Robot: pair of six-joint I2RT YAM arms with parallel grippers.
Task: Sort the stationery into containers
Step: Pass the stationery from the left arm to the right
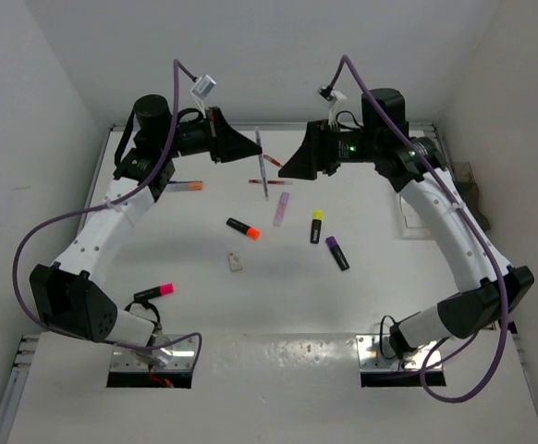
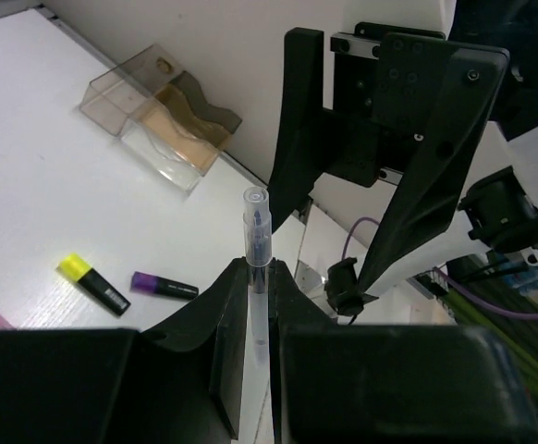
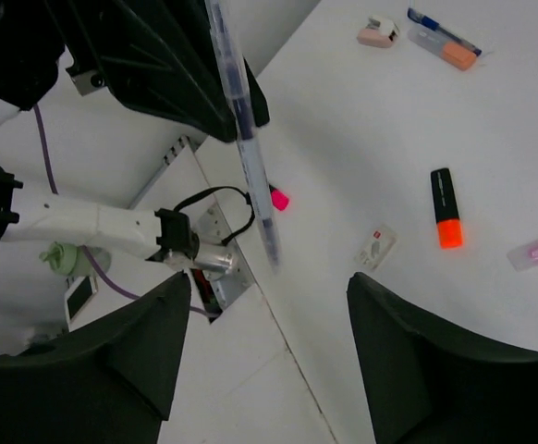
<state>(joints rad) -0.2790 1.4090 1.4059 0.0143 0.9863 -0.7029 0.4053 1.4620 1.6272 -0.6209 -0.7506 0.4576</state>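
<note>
My left gripper is shut on a thin clear pen and holds it in the air over the far middle of the table. My right gripper faces it, open, with its fingers on either side, level with the pen's lower part and not touching it. On the table lie an orange highlighter, a lilac marker, a yellow highlighter, a purple highlighter, a pink highlighter and a white eraser.
A clear, brown-tinted container stands by the wall at the far right, and a clear shallow tray lies near it. A red pen lies under the held pen. An orange-tipped pen lies at the far left.
</note>
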